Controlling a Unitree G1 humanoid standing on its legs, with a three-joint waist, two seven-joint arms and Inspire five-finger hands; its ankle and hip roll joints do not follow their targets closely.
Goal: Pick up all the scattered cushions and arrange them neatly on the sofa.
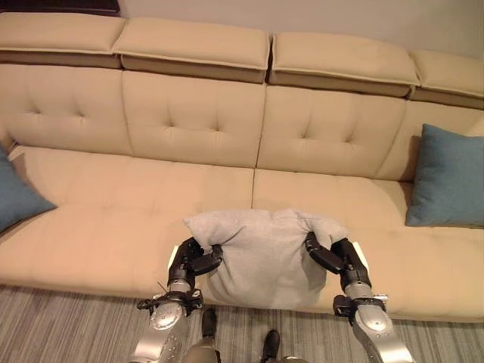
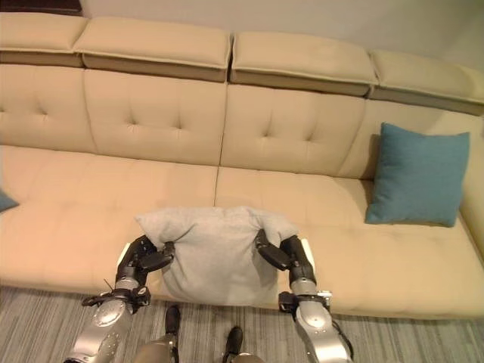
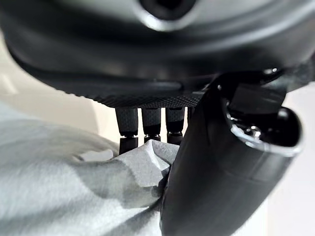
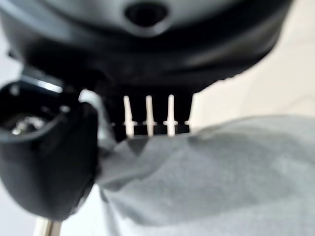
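While both hands pinch the grey cushion (image 1: 261, 253) by its top corners, left hand (image 1: 193, 259) and right hand (image 1: 334, 257) fingers on cloth, it hangs over the sofa (image 1: 113, 219) front edge; thin corner grips could slip, dropping it onto the floor (image 1: 68, 325).

A soft grey cushion (image 1: 261, 253) droops over the front edge of the beige sofa (image 1: 113, 219), while two blue cushions (image 1: 448, 178) (image 1: 17, 197) lean at its ends.
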